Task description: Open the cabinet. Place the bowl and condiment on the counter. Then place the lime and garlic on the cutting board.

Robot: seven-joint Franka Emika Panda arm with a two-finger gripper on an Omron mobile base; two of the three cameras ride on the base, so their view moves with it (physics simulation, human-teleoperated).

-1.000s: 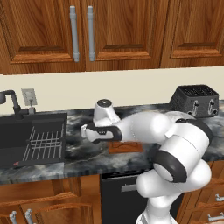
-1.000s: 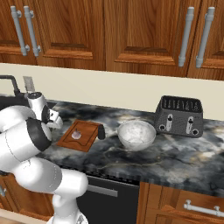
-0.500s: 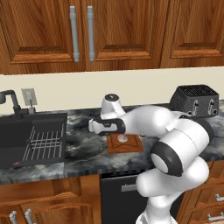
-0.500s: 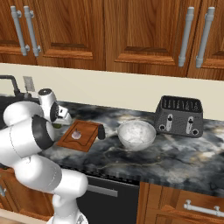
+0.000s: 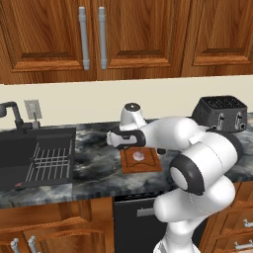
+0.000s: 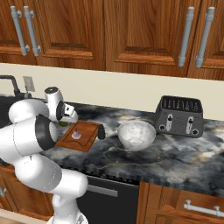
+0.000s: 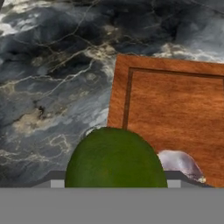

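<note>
My gripper [image 6: 65, 121] is shut on the lime [image 7: 114, 159], a round green fruit, and hovers just above the counter [image 6: 183, 153] at the left edge of the cutting board [image 7: 175, 109]. The whitish-pink garlic [image 5: 139, 155] lies on the cutting board [image 5: 141, 165]. To the right of the board stands the small black condiment [image 6: 101, 131]. Beside it sits the silver bowl [image 6: 136, 134]. Overhead, both doors of the cabinet [image 5: 91, 37] are closed. A sliver of green lime [image 6: 64, 124] shows under the hand.
A black toaster [image 6: 179, 116] stands at the back right of the counter. A dark sink [image 5: 34, 158] with a wire rack and a faucet lies to the left. Bare marbled stone stretches between the sink and the board.
The arm has swung right from near the sink to the left edge of the cutting board, carrying the lime. Bowl, condiment and garlic stayed put.
</note>
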